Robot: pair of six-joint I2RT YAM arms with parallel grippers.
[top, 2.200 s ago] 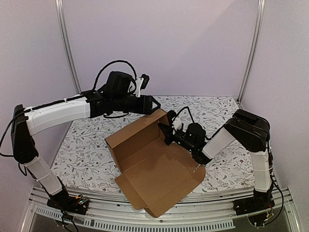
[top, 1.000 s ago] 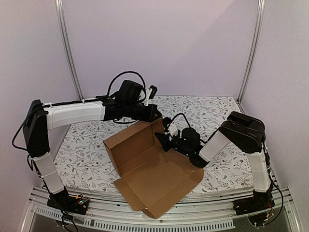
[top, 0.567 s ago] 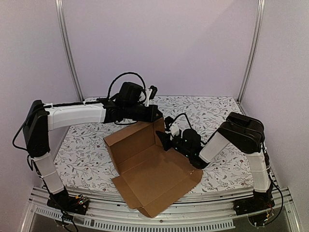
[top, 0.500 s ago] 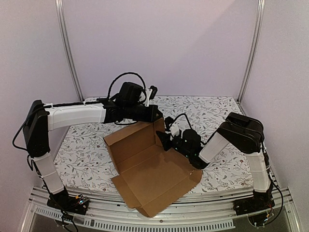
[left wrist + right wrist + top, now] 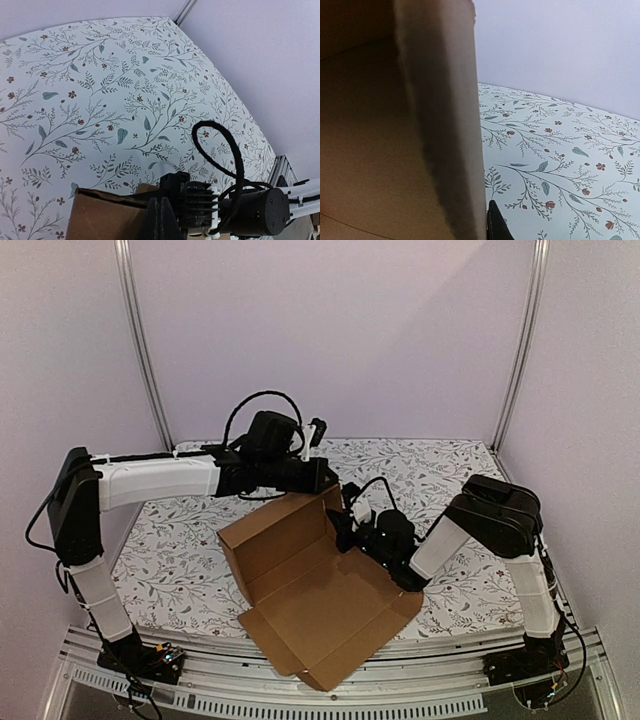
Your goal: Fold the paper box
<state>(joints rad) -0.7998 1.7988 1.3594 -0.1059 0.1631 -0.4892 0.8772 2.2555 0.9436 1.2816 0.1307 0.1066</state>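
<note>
Since the earliest frame the left arm has swung lower and nearer, and the left gripper has closed. The left gripper [image 5: 326, 476] hangs over the far right corner of the paper box [image 5: 310, 580], its fingers [image 5: 161, 220] pressed together with nothing between them. The box lies at the centre of the table [image 5: 160, 540], far wall raised, near flap flat and overhanging the near edge. The right gripper pinches the raised right side wall; one finger [image 5: 497, 225] shows just beside the cardboard. Risk: a pull on this thin wall can drag the sheet off the near edge, or crease it away from the score line
</note>
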